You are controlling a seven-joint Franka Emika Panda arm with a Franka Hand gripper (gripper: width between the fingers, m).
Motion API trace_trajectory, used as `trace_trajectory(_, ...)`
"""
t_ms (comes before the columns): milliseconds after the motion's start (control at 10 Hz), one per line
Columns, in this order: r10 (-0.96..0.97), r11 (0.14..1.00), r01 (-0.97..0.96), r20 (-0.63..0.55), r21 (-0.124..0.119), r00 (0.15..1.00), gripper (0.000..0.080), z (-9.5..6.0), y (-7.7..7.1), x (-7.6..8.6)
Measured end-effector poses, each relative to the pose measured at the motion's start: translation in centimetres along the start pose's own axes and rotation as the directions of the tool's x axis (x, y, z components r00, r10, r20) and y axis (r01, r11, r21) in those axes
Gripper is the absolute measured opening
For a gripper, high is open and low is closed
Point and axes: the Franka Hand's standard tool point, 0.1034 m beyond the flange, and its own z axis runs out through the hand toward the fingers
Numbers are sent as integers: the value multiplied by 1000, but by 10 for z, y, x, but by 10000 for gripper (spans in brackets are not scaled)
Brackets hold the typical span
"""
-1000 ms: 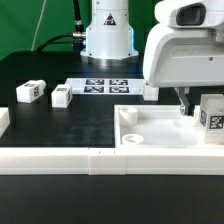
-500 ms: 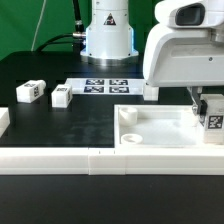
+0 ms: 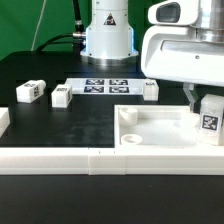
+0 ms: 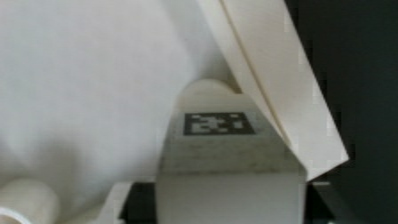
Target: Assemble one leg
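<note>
the claw (image 3: 207,108) has closed on the leg (image 3: 210,121).

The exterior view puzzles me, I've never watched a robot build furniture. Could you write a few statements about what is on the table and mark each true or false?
1. The leg at the exterior view's right stands over the tray. True.
2. The gripper is up by the marker board. False: it is over the tray, at the leg.
3. Two small white blocks lie on the black table at the exterior view's left. True.
4. The tray lies on the marker board. False: the tray lies nearer the camera, apart from the board.
5. The leg bears a black-and-white tag. True.
</note>
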Motion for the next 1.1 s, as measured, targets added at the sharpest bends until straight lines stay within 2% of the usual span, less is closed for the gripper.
trace_trajectory(200,218,976,-218,-10,3,976,291,0,1,0)
trace_trajectory(300,330,944,-330,-10,16,944,291,1,2,-1)
trace_trajectory(400,455,890,-455,-6,28,890,291,0,4,-1)
trace_trajectory(600,637,770,-637,4,32,770,291,0,5,-1)
trace_trajectory(1100,869,494,-869,20,23,494,292,0,5,-2)
